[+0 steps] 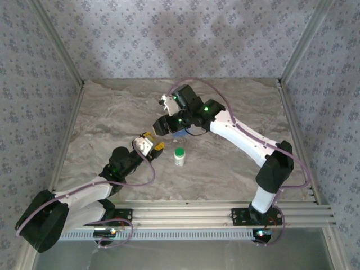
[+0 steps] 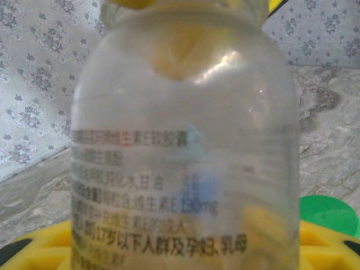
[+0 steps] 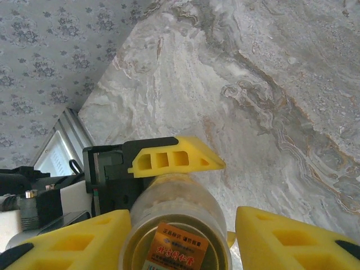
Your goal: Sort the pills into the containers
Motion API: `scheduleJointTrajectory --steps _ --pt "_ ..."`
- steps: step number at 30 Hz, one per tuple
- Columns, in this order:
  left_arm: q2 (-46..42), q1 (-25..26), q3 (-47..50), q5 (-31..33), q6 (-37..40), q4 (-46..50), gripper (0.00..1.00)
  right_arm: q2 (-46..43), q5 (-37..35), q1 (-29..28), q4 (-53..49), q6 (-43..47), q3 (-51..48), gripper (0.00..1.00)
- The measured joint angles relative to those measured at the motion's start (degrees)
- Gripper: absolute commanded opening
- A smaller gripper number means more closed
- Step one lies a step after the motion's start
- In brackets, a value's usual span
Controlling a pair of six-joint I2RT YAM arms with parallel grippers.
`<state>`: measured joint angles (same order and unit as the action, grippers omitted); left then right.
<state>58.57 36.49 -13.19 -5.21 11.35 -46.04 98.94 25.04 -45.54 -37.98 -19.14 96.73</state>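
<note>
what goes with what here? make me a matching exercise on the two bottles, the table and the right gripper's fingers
Things:
1. clear bottle
2. white bottle
3. table
4. right gripper fingers

Place, colour or state:
A. green cap, standing alone
B. grey marble pattern
C. yellow
D. held up by the left gripper

Pairs: 1-D, 2-A, 3-B, 4-C

Soft, even light; faint shadows on the back wall (image 1: 169, 34). The bottle (image 2: 185, 140) in the left wrist view is blurred, glare on its shoulder.
</note>
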Motion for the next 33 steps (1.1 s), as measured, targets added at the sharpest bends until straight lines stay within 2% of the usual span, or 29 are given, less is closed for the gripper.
scheduleJointTrajectory --steps 4,8,11,15,19,23,26,29,33 --pt "0.00 0.00 0.00 0.15 0.00 0.35 0.27 0.00 0.72 0.00 0.39 -0.79 -0.24 0.39" --pt "-0.02 0.00 0.07 0.17 0.00 0.59 0.27 -0.02 1.92 0.09 0.96 -0.20 -0.79 0.32" --pt "-0.04 0.00 0.24 0.13 0.00 1.05 0.27 -0.04 3.48 0.46 1.79 3.67 -1.70 0.18" --pt "-0.07 0.11 0.26 -1.07 0.22 1.22 0.27 -1.14 6.99 1.42 2.25 14.43 -3.41 0.15" --pt "-0.35 0.42 0.17 -4.15 0.61 0.52 0.27 -2.49 12.72 2.71 0.22 29.90 -4.07 0.15" --pt "-0.39 0.83 0.15 -7.04 1.27 -0.11 0.27 -2.93 15.50 3.39 -4.57 45.51 -2.80 0.12" --pt "-0.42 1.25 -0.39 -8.68 1.75 -1.14 0.27 -2.62 17.07 3.96 -10.19 56.24 0.55 0.11" --pt "-0.79 1.31 -0.87 -9.51 2.36 -1.86 0.27 -2.56 18.10 4.09 -13.14 62.79 2.71 0.11" --pt "0.07 0.63 -0.85 -8.63 2.01 0.46 0.27 0.46 20.92 5.03 -21.94 73.02 11.39 0.10"
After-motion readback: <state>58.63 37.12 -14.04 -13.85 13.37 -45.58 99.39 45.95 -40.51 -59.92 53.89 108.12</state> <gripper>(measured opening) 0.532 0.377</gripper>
